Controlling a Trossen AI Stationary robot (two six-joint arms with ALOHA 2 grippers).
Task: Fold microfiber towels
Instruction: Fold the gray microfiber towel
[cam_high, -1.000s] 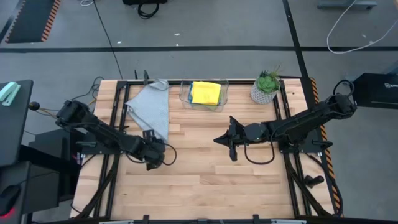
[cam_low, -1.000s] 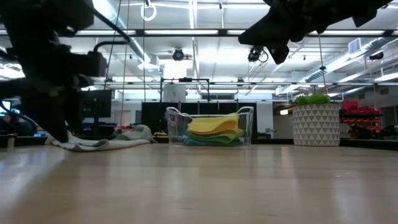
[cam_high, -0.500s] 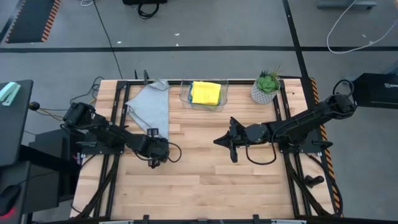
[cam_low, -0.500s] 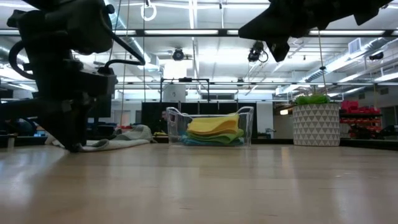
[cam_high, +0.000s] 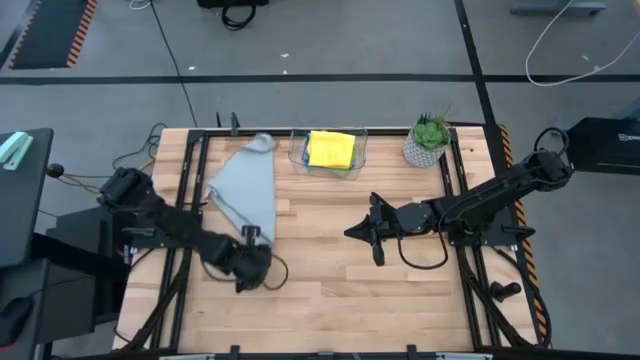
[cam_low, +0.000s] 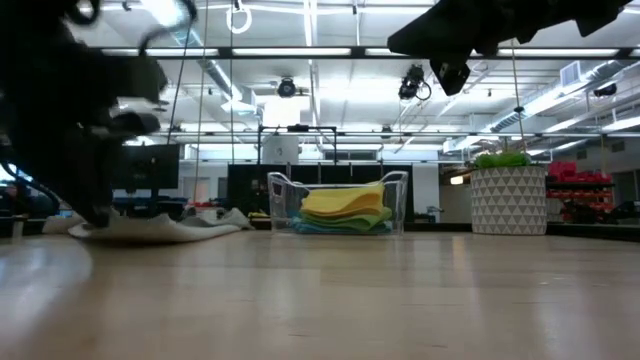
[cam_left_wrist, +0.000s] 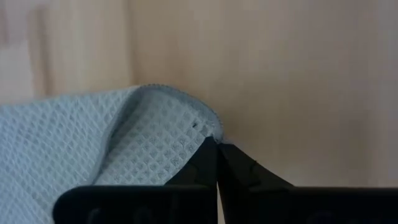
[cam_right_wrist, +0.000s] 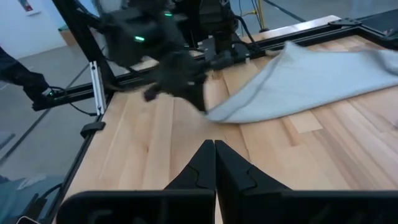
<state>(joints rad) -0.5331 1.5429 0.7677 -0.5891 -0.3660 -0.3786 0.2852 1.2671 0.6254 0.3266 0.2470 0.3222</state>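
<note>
High view — grey towel (cam_high: 245, 190) on table's (cam_high: 330, 270) left, corner nipped by closed left gripper (cam_high: 250, 256).
Right gripper (cam_high: 368, 233) shut, empty, mid-table — bin's (cam_high: 300, 152) lower towels hidden under yellow towel (cam_high: 331, 149).

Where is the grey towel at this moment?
In the high view, the grey towel lies on the table's left side, beside the clear bin, its near corner pinched by the left end effector.

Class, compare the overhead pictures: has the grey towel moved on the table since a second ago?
Yes. The grey towel, pinched at its near corner by the left gripper, has stretched toward the table's front, away from the clear bin.
</note>
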